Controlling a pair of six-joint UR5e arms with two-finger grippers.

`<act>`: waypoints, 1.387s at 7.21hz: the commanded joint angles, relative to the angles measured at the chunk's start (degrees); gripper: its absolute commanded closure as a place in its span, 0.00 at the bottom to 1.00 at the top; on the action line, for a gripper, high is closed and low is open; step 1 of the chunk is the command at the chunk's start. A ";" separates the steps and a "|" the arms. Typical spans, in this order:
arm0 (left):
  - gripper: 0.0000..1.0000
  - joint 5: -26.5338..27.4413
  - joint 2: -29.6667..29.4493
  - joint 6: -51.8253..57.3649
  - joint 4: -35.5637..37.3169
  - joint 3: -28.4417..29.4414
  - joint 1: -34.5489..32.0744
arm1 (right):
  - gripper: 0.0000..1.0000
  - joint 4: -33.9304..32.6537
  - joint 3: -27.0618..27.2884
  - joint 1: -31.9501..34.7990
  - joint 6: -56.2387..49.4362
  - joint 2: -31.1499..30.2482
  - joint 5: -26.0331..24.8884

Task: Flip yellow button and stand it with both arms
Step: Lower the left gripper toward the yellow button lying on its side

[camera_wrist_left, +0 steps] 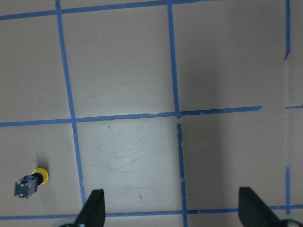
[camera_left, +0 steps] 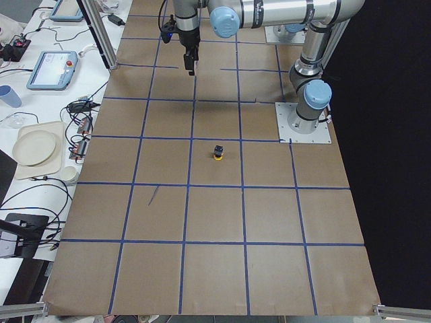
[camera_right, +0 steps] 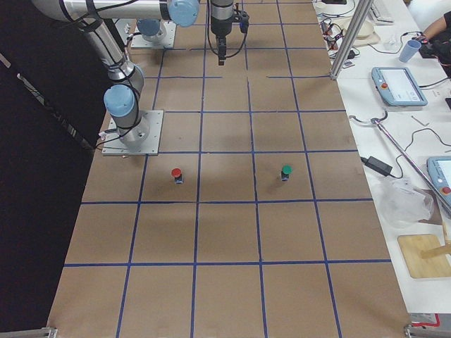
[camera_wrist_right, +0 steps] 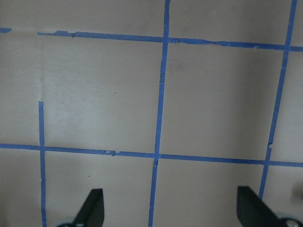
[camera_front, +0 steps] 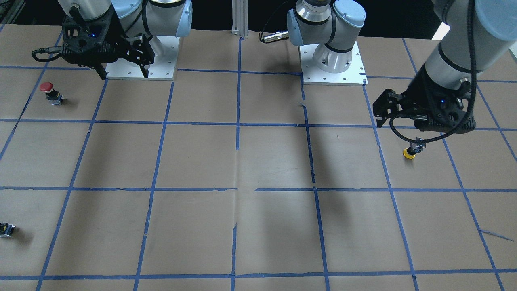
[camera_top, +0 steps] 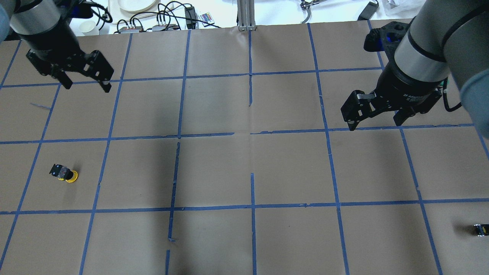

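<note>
The yellow button rests upside down on its yellow cap, black-and-grey body up, in a taped square on my left side of the table. It also shows in the front view, the left side view and the left wrist view. My left gripper is open and empty, raised over the table near the button. My right gripper is open and empty, raised over the right half, far from the button. Both wrist views show widely spread fingertips over the paper.
A red-capped button stands near the right arm's base plate. A green-capped button stands farther out. The small dark block at the top view's right edge is the red-capped button's body. Plates and cables lie beyond the far edge.
</note>
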 commanded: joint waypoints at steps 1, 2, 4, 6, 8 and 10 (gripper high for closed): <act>0.01 0.48 -0.55 16.51 1.86 -5.13 9.95 | 0.00 0.00 0.04 0.00 -0.02 -0.06 -0.13; 0.01 0.48 -0.99 19.81 4.73 -7.41 14.42 | 0.00 0.00 0.13 0.00 -0.02 -0.15 -0.30; 0.01 0.39 -0.74 26.67 15.88 -17.92 20.25 | 0.00 0.00 0.13 0.00 0.06 -0.15 -0.04; 0.01 0.30 0.23 29.14 33.67 -29.36 22.72 | 0.00 0.00 0.13 0.00 -0.02 -0.15 0.40; 0.01 -0.14 -0.81 33.03 37.10 -33.70 26.58 | 0.00 0.00 0.13 0.00 0.07 -0.15 0.14; 0.01 -0.57 -1.52 33.91 37.55 -33.97 26.77 | 0.00 0.00 0.13 0.00 -0.02 -0.15 0.05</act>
